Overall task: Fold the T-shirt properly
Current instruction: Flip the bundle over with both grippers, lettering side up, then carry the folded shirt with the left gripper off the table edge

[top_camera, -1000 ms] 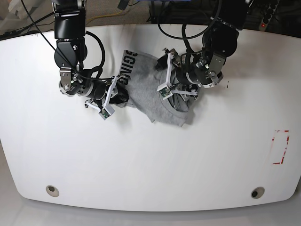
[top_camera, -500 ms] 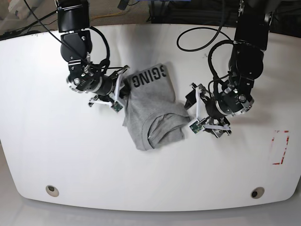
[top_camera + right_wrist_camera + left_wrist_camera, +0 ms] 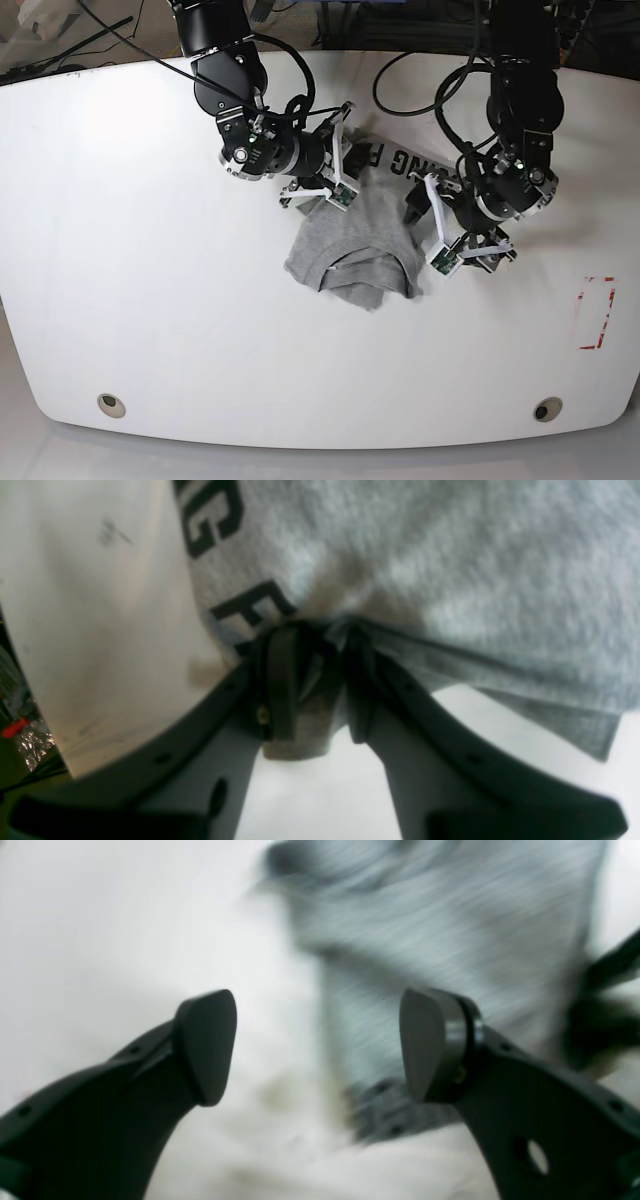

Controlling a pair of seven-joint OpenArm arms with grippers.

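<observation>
The T-shirt (image 3: 350, 245) lies bunched near the middle of the desk (image 3: 150, 320). A gathered fold is clamped in the right gripper (image 3: 312, 680); the left gripper (image 3: 315, 1045) is spread wide and empty beside the cloth. The fabric is judged soft, light and limp. Hems or shoulder seams should be pinched, through all layers.
</observation>
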